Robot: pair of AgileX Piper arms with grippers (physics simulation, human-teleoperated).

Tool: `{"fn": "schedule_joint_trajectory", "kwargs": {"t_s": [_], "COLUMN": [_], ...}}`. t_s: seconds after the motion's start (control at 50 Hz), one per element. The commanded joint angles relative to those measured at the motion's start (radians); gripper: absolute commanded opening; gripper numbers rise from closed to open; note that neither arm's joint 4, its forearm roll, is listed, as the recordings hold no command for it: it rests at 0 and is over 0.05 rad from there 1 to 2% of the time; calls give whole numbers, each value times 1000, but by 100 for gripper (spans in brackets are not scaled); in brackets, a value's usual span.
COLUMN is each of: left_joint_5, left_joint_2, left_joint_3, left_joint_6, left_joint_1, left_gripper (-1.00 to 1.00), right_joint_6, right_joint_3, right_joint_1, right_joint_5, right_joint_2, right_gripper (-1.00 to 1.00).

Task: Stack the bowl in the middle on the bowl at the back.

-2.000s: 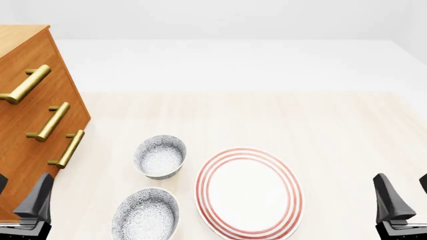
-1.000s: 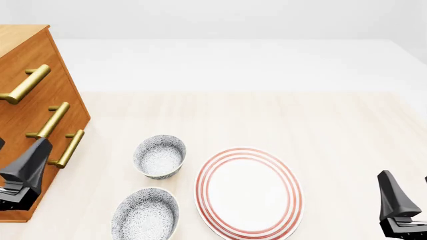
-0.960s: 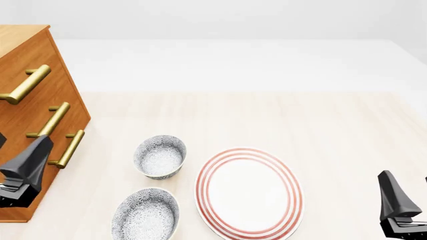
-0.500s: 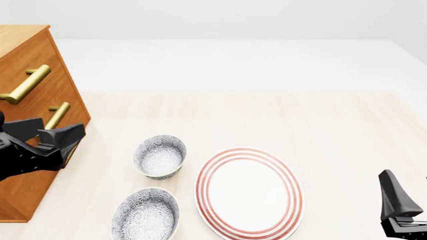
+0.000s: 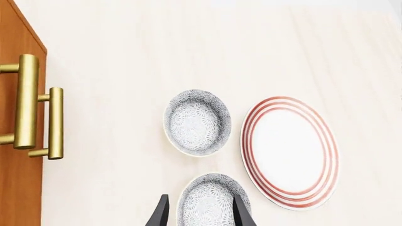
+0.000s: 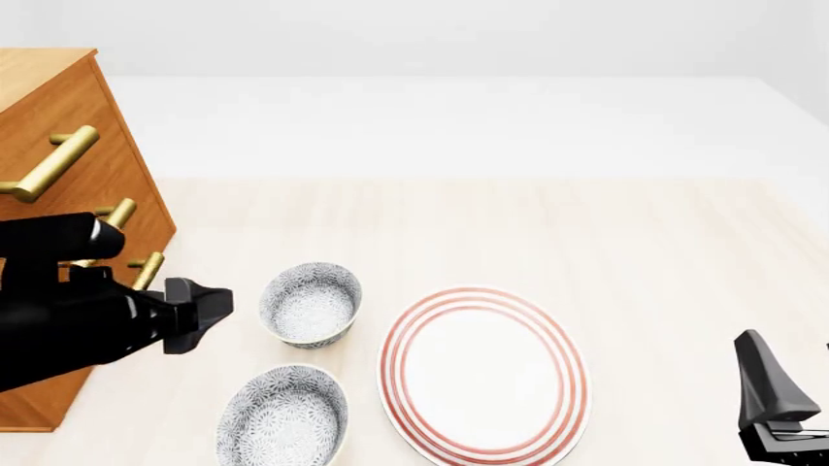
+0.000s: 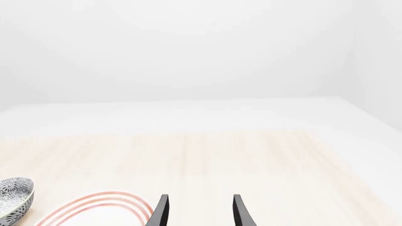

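Two small white bowls with grey floral speckle stand left of the plate. The farther one, the bowl at the back (image 6: 311,303) (image 5: 196,122), is upright and empty. The nearer one, the bowl in the middle (image 6: 281,419) (image 5: 210,203), sits at the front view's lower edge. My left gripper (image 6: 194,316) (image 5: 199,214) hovers above the table, left of the back bowl. It is open, and in the left wrist view its fingers frame the nearer bowl from above. My right gripper (image 6: 775,403) (image 7: 199,214) rests open at the lower right, holding nothing.
A large white plate with red rings (image 6: 482,369) (image 5: 289,151) lies right of the bowls. A wooden drawer cabinet (image 6: 52,116) with brass handles (image 5: 26,101) stands along the table's left side, close behind my left arm.
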Motion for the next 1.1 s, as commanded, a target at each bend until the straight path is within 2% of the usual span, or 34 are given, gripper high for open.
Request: {"fn": "schedule_joint_trajectory", "kwargs": {"t_s": [0.02,0.22,0.26,0.46,0.8,0.94,1.1], "left_joint_5": [-20,-98,-114,-184,-337,-398,-439], "left_joint_2": [40,89,98,138,283,313,310], "left_joint_3": [49,108,118,179,235,286,338], "left_joint_6": [-77,-96,-78,-75,27,23,-3], "left_joint_1": [-53,-74,-74,-84,21,18,-23], "left_gripper": [100,100,100,100,100,100,100], "right_joint_6": [-5,-7,-7,-7,-9,-9,-13], "right_joint_3": [-1,0,0,1,3,3,1], "right_joint_1": [3,5,5,5,7,6,6], "right_joint_5": [1,-1,-3,-4,-3,-1,3], "right_joint_2": [1,3,3,4,1,0,-1], "right_gripper": [100,100,100,100,100,100,100]}}
